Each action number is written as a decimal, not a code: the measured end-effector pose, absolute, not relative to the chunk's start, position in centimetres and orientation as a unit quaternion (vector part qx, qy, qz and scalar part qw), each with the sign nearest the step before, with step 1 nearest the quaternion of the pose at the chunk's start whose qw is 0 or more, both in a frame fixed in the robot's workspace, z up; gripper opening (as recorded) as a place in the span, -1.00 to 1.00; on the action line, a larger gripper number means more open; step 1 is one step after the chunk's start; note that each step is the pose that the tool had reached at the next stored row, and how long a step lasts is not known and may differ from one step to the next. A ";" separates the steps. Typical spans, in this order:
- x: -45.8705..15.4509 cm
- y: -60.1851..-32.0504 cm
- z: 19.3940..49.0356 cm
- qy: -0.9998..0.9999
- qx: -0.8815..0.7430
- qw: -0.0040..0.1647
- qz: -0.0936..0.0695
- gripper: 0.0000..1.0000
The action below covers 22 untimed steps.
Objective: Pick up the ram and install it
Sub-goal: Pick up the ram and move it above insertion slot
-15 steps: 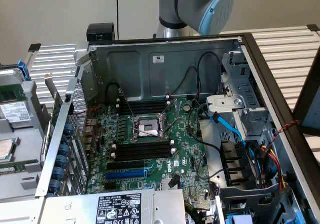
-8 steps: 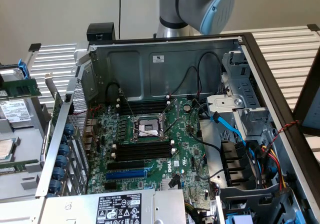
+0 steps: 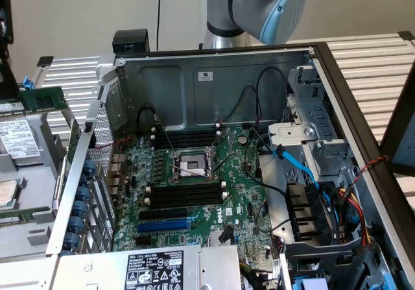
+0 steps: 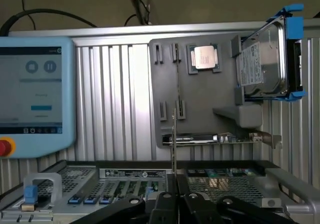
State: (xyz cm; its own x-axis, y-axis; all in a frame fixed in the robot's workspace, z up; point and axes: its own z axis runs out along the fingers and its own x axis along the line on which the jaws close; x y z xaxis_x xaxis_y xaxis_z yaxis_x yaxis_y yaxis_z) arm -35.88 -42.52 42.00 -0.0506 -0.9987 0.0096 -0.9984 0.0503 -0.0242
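Note:
In the wrist view my gripper (image 4: 174,198) is shut on the ram (image 4: 173,144), a thin stick seen edge-on that rises straight up from between the black fingers (image 4: 161,203). Behind it stands a grey parts tray (image 4: 200,114). In the exterior view the open computer case shows the green motherboard (image 3: 194,193) with black memory slots (image 3: 187,196) beside the processor socket (image 3: 191,167) and a blue expansion slot (image 3: 165,226). The arm's grey and blue joint (image 3: 272,4) hangs above the case's back wall.
The tray also carries a second stick (image 4: 177,78) (image 3: 42,98) between clips, a processor (image 4: 204,57) and a hard drive in a blue caddy (image 4: 265,58). A teach pendant (image 4: 30,83) leans beside it. Cables (image 3: 285,160) and a drive cage (image 3: 324,154) crowd the case on the exterior view's right.

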 end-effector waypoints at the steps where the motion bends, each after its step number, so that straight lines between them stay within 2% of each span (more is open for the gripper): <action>1: -35.6 -42.5 42.2 0.725 -0.689 0.005 -0.012 -0.76; 22: -29.6 -42.1 42.4 0.725 -0.688 0.005 -0.012 -0.76</action>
